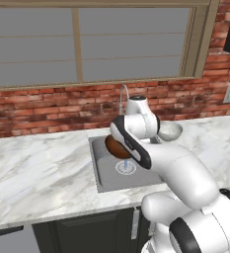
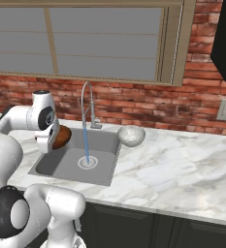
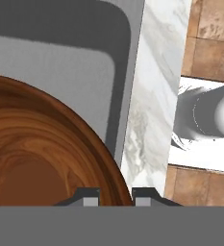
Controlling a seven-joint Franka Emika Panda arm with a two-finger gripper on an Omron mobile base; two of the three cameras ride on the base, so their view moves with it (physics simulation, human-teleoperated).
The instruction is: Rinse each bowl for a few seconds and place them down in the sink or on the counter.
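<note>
Kitchen scene centred on the sink (image 2: pixel 51 164), a square grey basin set in a white marble-veined counter (image 2: pixel 182 169) over dark cabinets, beneath a red brick wall (image 2: pixel 134 104) and a window (image 2: pixel 85 43). One curved chrome faucet (image 2: pixel 85 104) stands behind the sink and runs a thin stream onto the drain (image 2: pixel 88 162). Bowls: two. The brown wood-look bowl (image 3: pixel 41 153) hangs tilted over the sink's left part, its rim pinched in the nearly closed gripper (image 3: pixel 115 196). The pale bowl (image 2: pixel 131 135) sits on the counter at the sink's back right corner.
</note>
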